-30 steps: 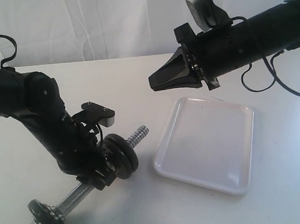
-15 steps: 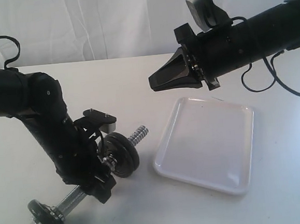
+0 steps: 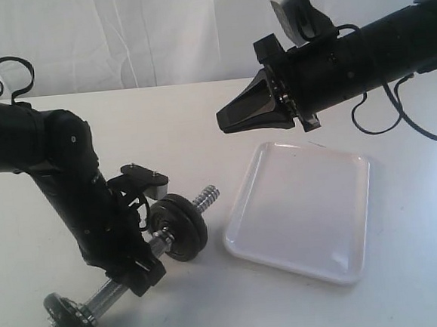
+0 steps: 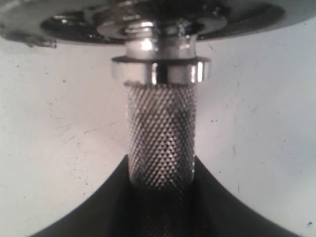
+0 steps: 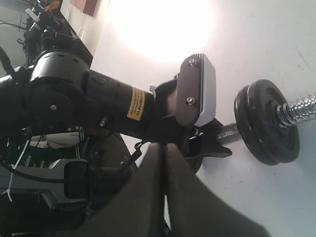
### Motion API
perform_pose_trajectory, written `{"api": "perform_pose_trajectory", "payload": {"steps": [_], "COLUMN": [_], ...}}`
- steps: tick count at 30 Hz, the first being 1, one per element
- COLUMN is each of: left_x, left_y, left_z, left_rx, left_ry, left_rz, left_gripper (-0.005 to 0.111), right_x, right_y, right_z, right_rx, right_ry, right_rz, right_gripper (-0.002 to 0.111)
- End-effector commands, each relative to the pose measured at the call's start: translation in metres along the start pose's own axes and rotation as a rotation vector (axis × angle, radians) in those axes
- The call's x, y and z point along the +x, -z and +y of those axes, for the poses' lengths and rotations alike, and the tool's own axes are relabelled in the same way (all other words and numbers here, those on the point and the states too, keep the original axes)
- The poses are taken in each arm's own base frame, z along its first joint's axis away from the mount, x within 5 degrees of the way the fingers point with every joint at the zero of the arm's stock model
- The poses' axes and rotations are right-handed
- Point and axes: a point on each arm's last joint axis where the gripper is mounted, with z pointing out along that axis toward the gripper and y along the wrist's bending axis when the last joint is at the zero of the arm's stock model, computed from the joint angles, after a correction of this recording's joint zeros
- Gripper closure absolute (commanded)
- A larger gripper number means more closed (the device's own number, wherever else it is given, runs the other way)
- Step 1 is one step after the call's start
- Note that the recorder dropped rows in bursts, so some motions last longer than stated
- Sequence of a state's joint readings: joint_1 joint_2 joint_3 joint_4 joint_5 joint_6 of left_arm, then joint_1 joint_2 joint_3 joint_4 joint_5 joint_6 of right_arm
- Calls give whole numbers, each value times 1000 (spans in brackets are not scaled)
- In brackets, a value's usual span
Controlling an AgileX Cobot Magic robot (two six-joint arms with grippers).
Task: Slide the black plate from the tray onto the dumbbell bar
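The dumbbell bar (image 3: 125,281) lies slanted at the front left, one threaded end (image 3: 204,198) pointing at the tray (image 3: 306,266). My left gripper (image 3: 141,272) is shut on its knurled chrome handle (image 4: 160,133). A thick stack of black discs (image 3: 180,227) sits on the bar near that threaded end, and the outer one looks like the black plate (image 5: 279,136). A glossy disc (image 3: 73,320) sits at the bar's other end. The white tray holds nothing. My right gripper (image 3: 223,122) hangs shut and empty above the tray's far left corner.
The left arm (image 3: 60,176) leans over the bar from the left. The right arm (image 3: 361,54) reaches in from the upper right, with a cable (image 3: 385,120) hanging over the tray's far side. White tabletop lies between the bar and the tray.
My left arm has sunk a little and its gripper sits slightly lower on the bar. The bar and its discs have shifted a touch toward the tray. The right arm has not moved.
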State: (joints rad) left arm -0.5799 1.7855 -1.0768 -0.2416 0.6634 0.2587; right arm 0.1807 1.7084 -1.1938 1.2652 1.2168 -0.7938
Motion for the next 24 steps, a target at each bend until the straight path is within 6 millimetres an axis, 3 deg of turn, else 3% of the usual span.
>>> {"api": "perform_pose_trajectory", "payload": {"steps": [1, 24], "left_x": [1, -7], "left_y": [1, 8], "left_z": [-3, -3], "left_rx": [21, 3], "left_ry": [8, 27], "left_rz": [14, -97], "left_gripper": [107, 107], "right_x": [0, 0], "right_y": [1, 1], "right_z": [4, 4], "right_rx": [-1, 0], "right_ry": [27, 29], "right_rz": [2, 3], "right_gripper": [108, 108]}}
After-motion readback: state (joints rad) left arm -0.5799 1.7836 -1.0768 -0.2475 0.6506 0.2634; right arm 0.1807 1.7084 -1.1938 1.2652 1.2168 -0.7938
